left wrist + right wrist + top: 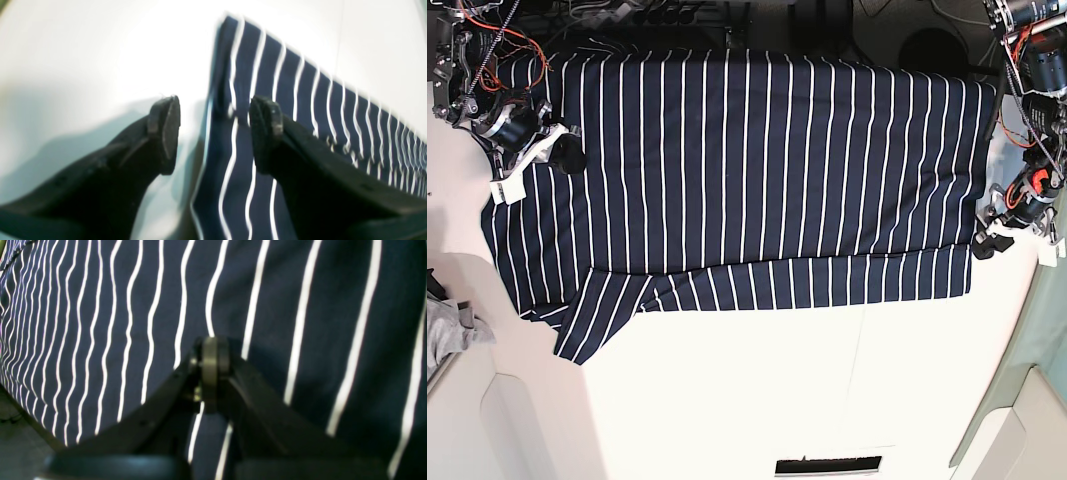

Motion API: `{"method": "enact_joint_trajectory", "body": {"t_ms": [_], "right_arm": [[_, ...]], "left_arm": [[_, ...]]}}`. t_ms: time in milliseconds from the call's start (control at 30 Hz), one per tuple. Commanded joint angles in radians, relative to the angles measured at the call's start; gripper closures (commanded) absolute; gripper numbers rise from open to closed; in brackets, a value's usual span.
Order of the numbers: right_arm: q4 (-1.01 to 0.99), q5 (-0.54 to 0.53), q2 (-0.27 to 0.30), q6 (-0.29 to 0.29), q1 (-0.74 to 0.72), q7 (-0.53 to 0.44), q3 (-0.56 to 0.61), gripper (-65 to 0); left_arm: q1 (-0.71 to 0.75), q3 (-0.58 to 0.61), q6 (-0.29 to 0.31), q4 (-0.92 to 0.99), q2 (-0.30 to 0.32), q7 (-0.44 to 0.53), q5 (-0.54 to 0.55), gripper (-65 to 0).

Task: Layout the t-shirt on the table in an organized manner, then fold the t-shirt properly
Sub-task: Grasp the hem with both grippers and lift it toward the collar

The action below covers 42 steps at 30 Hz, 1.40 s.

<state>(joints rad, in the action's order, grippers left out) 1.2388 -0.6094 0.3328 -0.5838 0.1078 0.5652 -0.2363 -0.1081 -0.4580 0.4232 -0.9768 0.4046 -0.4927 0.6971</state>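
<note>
The navy t-shirt (757, 170) with thin white stripes lies spread flat across the back of the white table (777, 390), its lower strip folded up and one sleeve (592, 320) sticking out at the front left. My left gripper (215, 133) is open, its black fingers (165, 133) straddling the shirt's edge (233, 160) with nothing held; in the base view this left gripper (982, 245) sits at the shirt's right edge. My right gripper (213, 373) is shut just above the striped fabric (100, 323), and the base view shows the right gripper (570, 158) over the shirt's left part.
A small grey cloth (452, 325) lies at the table's left edge. A thin seam (857, 350) runs down the tabletop, with a dark slot (827, 465) near the front. Cables and arm hardware (487, 60) crowd the back corners.
</note>
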Motion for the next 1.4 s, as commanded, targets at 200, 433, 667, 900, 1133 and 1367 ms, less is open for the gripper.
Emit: {"method": "enact_joint_trajectory", "body": {"t_ms": [200, 433, 667, 900, 1133, 1367], "right_arm": [[0.005, 0.023, 0.016, 0.011, -0.002, 0.014, -0.006, 0.0], [0.005, 0.022, 0.016, 0.011, -0.002, 0.014, -0.006, 0.0], [0.005, 0.023, 0.016, 0.012, -0.002, 0.014, -0.006, 0.0], [0.005, 0.023, 0.016, 0.012, -0.002, 0.014, -0.006, 0.0], [0.005, 0.022, 0.016, 0.012, -0.002, 0.014, -0.006, 0.0], [0.005, 0.022, 0.016, 0.012, -0.002, 0.01, -0.006, 0.0]], "left_arm": [[-0.082, 0.035, 0.006, 0.035, 0.0, -0.028, 0.016, -35.7], [-0.083, 0.041, -0.005, 0.035, -0.051, -0.028, -0.023, -35.6], [-0.087, 0.041, -0.076, 0.035, -0.058, -0.004, -0.048, -27.6], [-0.112, 0.04, -0.003, 0.031, -0.051, -0.005, -0.06, 0.0], [-0.114, 0.04, 0.083, -0.033, -0.038, -0.032, 0.009, 0.0], [-0.148, 0.04, 0.087, -0.034, -0.039, -0.032, 0.009, 0.0]]}}
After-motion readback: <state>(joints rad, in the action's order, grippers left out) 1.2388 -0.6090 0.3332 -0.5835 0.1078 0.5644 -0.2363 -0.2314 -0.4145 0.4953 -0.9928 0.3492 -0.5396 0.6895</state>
